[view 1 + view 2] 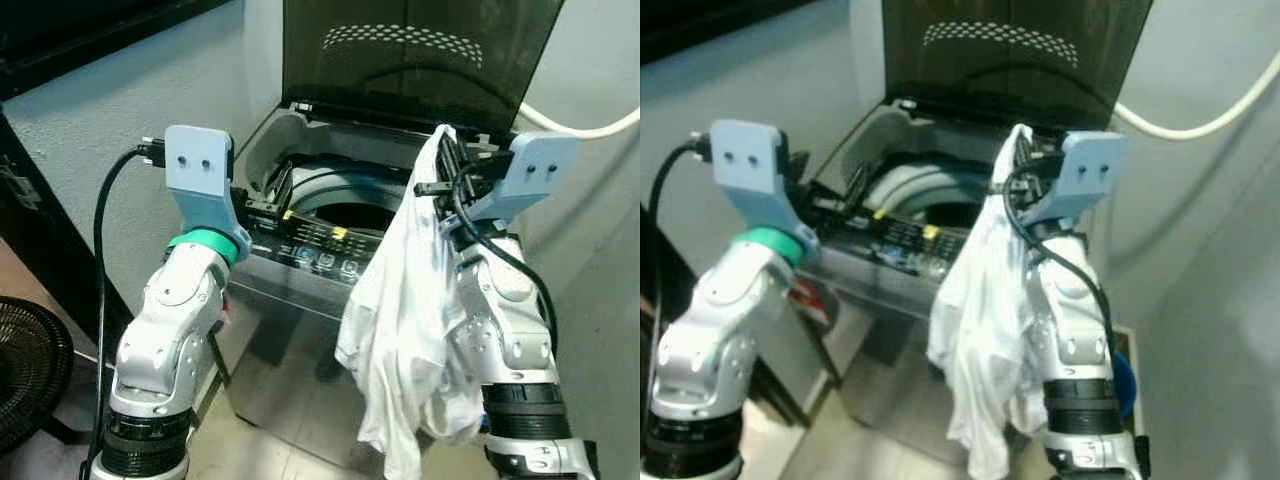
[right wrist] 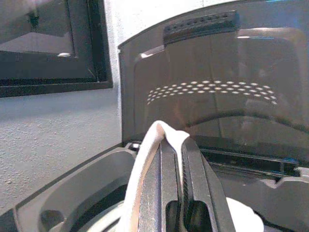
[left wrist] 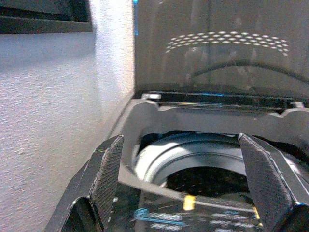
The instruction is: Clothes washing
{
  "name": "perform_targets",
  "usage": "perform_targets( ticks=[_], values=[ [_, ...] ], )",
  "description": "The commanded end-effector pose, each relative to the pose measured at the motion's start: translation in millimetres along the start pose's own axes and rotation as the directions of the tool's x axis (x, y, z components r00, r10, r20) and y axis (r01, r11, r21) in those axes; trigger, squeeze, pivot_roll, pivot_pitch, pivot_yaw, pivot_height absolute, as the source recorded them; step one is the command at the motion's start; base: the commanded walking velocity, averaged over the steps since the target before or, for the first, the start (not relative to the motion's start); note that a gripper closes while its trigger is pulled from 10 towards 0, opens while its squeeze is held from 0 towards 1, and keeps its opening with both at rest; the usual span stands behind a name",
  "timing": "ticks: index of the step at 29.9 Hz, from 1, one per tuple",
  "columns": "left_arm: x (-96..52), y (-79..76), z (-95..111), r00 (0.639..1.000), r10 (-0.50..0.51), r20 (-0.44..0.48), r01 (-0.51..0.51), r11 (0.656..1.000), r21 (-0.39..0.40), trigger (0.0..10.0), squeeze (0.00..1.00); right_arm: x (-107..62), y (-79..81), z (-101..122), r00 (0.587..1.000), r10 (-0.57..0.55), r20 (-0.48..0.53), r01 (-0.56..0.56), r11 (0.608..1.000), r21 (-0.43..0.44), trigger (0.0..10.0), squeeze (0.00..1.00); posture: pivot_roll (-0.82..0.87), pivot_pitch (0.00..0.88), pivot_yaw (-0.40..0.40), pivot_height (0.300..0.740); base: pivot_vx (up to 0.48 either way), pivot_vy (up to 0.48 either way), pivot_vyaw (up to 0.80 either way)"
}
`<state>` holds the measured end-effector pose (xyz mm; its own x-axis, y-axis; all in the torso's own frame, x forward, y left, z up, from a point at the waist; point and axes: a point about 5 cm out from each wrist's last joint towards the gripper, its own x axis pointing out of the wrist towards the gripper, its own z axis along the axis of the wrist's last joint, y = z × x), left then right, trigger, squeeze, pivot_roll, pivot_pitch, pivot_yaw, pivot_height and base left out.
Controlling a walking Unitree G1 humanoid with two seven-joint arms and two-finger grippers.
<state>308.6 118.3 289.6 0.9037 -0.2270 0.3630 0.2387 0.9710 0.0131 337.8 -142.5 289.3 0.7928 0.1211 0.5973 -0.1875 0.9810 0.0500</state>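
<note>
We record the white garment [image 1: 400, 330] hanging nearest us, in front of the washing machine [image 1: 330, 250], its top pinched in the right gripper [image 2: 174, 145], whose fingers are closed on the cloth just above the machine's front right corner. The left gripper [image 3: 181, 179] hovers over the machine's front left edge, fingers spread wide and empty. Beyond them we note the control panel [image 1: 305, 245], then the open drum [image 3: 203, 169], and the raised dark lid [image 1: 420, 50] at the machine's back.
</note>
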Motion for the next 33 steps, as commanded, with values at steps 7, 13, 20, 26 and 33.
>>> perform_targets(
  ticks=[7, 13, 20, 26, 33],
  values=[
    [0.9, 0.1, -3.9, 1.0, 0.0, -0.019, 0.001, 1.0, 0.007, 10.0, 0.0, 3.1, -0.4, 1.9, 1.0, -0.001, 0.004, 0.001, 1.0, -0.016, 10.0, 0.0, 0.06, 0.02, 0.012, 0.74, 0.0, 0.054, 0.0],
    [1.1, -0.7, -4.3, 1.0, -0.003, -0.019, 0.003, 1.0, 0.005, 10.0, 0.0, 3.1, -0.1, 1.8, 1.0, 0.003, 0.004, -0.003, 1.0, -0.017, 10.0, 0.0, 0.06, 0.019, 0.012, 0.74, 0.0, 0.0, 0.0],
    [1.2, -0.5, -3.7, 1.0, -0.003, -0.015, 0.003, 1.0, 0.009, 10.0, 0.0, 3.1, 0.8, 2.3, 1.0, 0.009, 0.009, -0.009, 1.0, -0.019, 10.0, 0.0, 0.06, 0.016, 0.012, 0.74, 0.0, 0.0, 0.0],
    [1.6, 2.5, -1.5, 1.0, 0.003, 0.0, -0.003, 0.999, 0.034, 10.0, 0.0, 3.3, 2.9, 5.2, 0.999, 0.02, 0.031, -0.019, 1.0, -0.014, 10.0, 0.0, 0.06, 0.014, 0.011, 0.74, 0.0, 0.0, 0.0],
    [-1.9, 2.6, 3.8, 0.998, -0.044, 0.052, 0.039, 0.995, 0.096, 10.0, 0.0, 1.3, 18.4, 21.5, 0.983, 0.128, 0.133, -0.133, 0.991, 0.03, 10.0, 0.0, 0.06, 0.015, 0.011, 0.74, 0.0, 0.0, 0.0]
  ],
)
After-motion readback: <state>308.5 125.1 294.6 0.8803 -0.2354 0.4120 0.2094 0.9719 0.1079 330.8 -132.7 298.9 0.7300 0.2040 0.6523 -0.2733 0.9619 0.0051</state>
